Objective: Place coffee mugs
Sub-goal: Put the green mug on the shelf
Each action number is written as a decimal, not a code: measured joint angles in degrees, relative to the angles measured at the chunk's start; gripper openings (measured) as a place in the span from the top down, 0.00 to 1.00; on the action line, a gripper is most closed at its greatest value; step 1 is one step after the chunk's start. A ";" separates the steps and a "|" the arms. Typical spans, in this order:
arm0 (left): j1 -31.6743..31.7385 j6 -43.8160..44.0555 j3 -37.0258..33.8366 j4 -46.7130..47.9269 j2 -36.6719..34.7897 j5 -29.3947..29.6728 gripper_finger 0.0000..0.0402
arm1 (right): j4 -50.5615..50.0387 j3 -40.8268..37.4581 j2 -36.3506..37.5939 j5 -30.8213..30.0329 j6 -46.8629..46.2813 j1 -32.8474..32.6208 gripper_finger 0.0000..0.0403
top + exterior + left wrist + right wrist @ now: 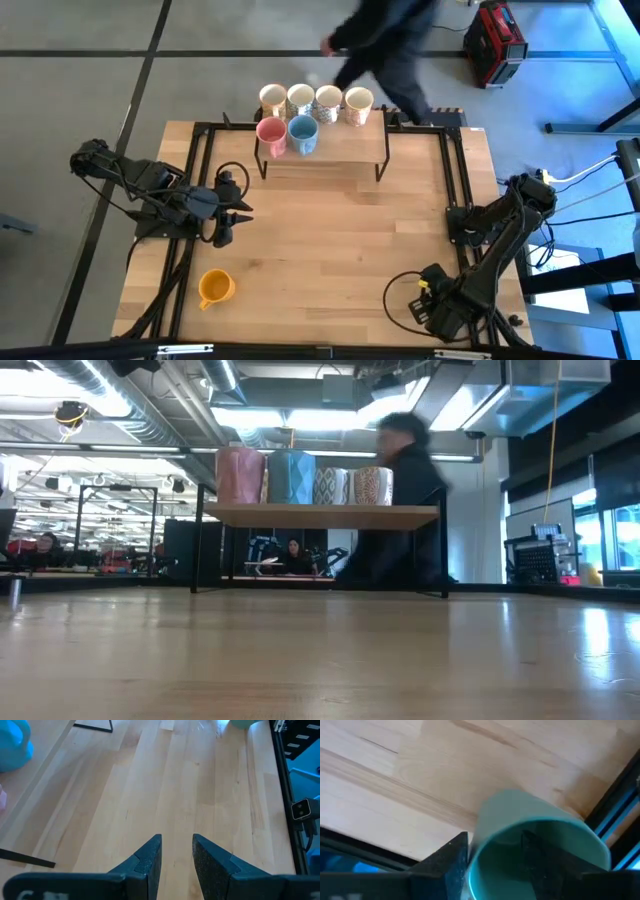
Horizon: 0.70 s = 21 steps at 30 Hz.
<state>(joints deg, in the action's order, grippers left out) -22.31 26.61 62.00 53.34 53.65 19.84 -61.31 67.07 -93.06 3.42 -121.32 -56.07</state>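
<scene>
A small raised shelf (320, 160) stands at the table's far edge. It carries a back row of cream and patterned mugs (315, 100), with a pink mug (271, 134) and a light blue mug (303, 133) in front. An orange mug (215, 288) stands upright on the table near the left near corner. My left gripper (238, 218) hovers open over bare wood at the left side, beyond the orange mug. My right gripper (495, 840) is at the right near corner, closing on a green mug (535, 815). In the high view the right arm hides this mug. My right gripper is about to grip the green mug by its rim wall (475, 862). One finger (457, 855) is outside the wall and the other finger (535, 845) is inside the hollow. The fingers enter through the mug's open mouth. I cannot tell whether the mug rests on the wood.
Black frame rails (455, 190) run along the table's left and right sides, and one passes close beside the green mug. A person (385, 45) moves behind the shelf beyond the far edge. Bare wood (340, 250) lies between the arms, and cables (400, 300) loop near the right arm.
</scene>
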 joint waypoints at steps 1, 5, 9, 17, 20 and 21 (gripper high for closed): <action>0.00 0.01 0.00 0.00 0.00 0.01 0.74 | 0.58 -0.48 0.00 0.09 -0.02 0.13 0.59; 0.00 0.00 0.00 0.20 0.00 0.00 0.74 | 4.42 -2.34 -0.02 -0.34 0.29 0.37 0.71; 0.00 -0.22 0.00 0.26 -0.02 0.00 0.74 | 5.88 -3.00 -0.02 -0.34 1.59 0.37 0.86; 0.00 -0.24 0.00 0.27 -0.02 0.00 0.74 | 7.61 -2.24 -0.04 -3.33 15.83 3.99 0.96; 0.00 -0.24 0.00 0.34 -0.02 0.00 0.74 | 8.33 -0.16 -0.04 -7.95 27.84 7.44 0.98; 0.00 -0.24 0.00 0.38 -0.02 0.00 0.74 | 8.55 0.55 -0.08 -9.44 31.88 8.83 0.98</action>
<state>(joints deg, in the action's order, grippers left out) -22.31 26.37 62.00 53.72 53.63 19.84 -52.76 67.63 -93.14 -6.03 -89.45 -47.24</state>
